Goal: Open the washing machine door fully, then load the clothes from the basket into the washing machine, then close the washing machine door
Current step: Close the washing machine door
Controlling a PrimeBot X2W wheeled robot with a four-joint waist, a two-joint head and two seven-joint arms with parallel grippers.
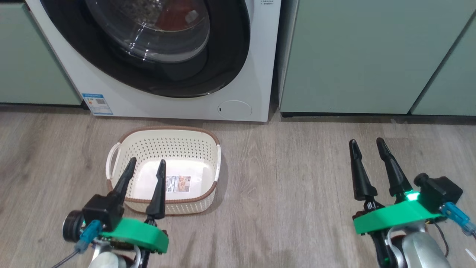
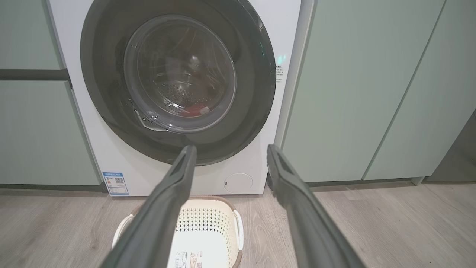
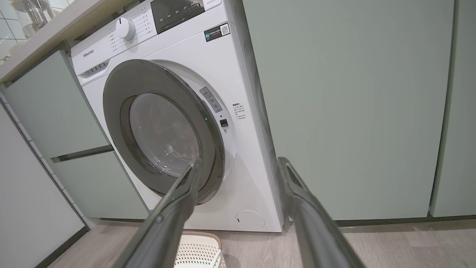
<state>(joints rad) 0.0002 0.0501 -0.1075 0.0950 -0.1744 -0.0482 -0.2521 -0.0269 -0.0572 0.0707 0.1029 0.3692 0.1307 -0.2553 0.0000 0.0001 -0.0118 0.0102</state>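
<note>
- Parked low: dark-fingered left gripper [image 1: 147, 160], right gripper [image 1: 365, 140], both spread, empty.
- Cream perforated plastic basket [image 1: 186, 149] bare — red fabric clothes [image 2: 195, 109] behind ajar black-rimmed round glass door [image 2: 253, 93]; not done, door still to be closed.

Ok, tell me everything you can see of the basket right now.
The basket is rectangular, cream plastic with perforated walls, a brown rim and white handles at both ends. It is empty but for a label sticker on its bottom. It stands upright on the wood floor before the washing machine, a strip of floor between them.
</note>
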